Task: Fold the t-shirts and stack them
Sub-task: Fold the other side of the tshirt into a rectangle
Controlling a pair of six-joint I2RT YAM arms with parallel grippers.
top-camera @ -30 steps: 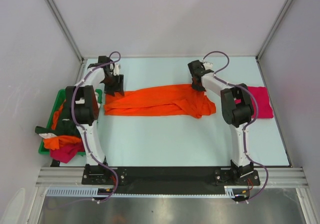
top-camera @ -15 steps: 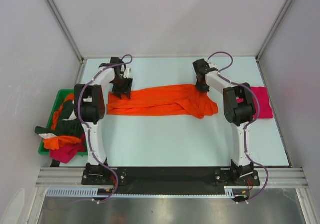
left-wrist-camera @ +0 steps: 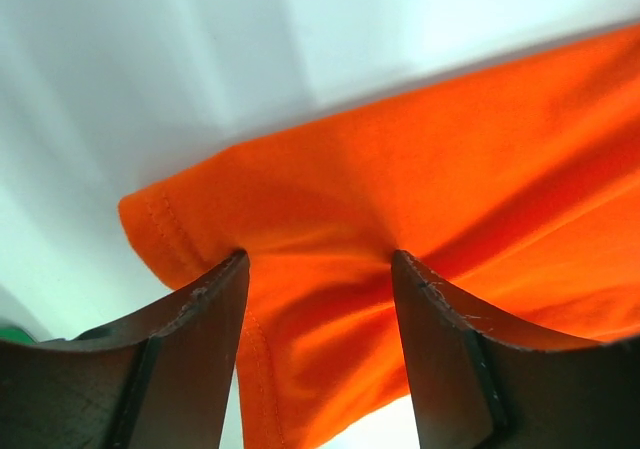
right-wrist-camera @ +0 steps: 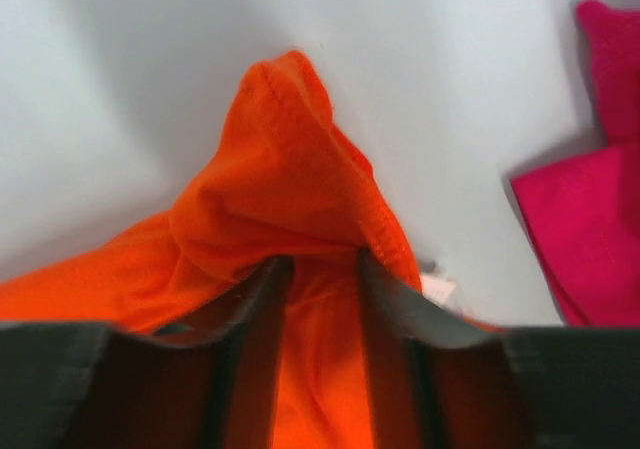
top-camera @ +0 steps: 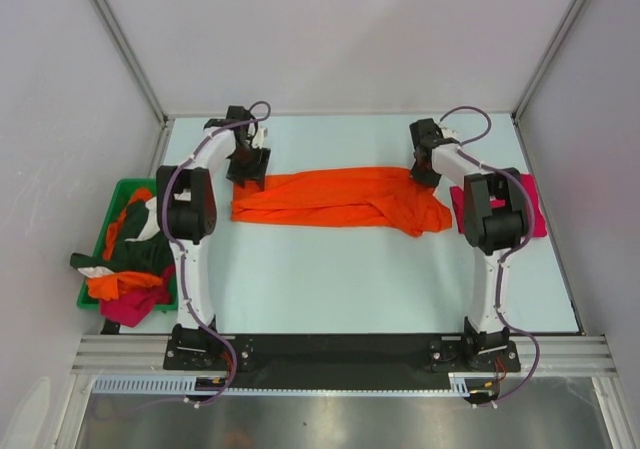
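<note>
The white tag is too blurred to read; the left gripper, fingers well apart, is over one bunched corner of the bright orange t-shirt lying across the table, the right gripper opening around the other end.

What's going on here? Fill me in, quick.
Two robot arms are working on an orange shirt stretched across the table. The left hand has its fingers either side of the shirt's left end, but isn't gripping it. The right hand is opening around the bunched right end. A pink shirt lies at the far right, and more shirts wait in the bin on the left.
</note>
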